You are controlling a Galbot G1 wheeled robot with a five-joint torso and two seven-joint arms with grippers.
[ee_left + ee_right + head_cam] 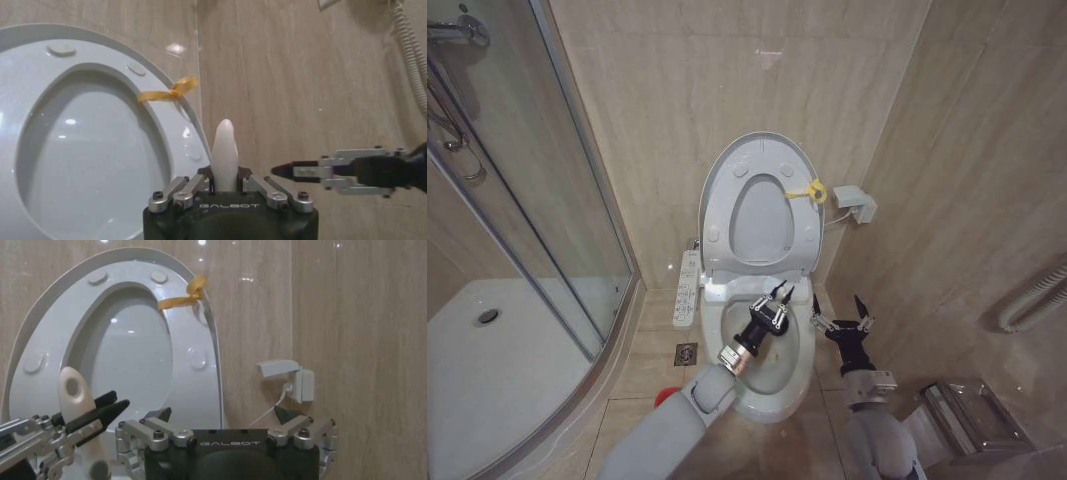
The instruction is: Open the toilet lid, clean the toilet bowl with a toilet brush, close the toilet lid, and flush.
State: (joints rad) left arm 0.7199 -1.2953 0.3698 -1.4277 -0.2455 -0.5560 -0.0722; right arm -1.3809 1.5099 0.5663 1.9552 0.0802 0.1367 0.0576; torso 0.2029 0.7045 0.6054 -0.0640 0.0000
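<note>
The left pincer (778,295) hangs over the open toilet bowl (772,400), its fingers closed on the white handle of the toilet brush (224,152). Behind it, the toilet lid (722,165) stands raised against the wall. Just beside it, the right pincer (843,318) is spread wide, holding nothing.

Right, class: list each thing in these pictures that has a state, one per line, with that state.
toilet lid: raised against the wall
seat: raised with the lid
toilet bowl: uncovered
toilet brush: handle clamped in the left gripper
left gripper: shut on the handle, over the bowl
right gripper: open, empty, beside the bowl
</note>
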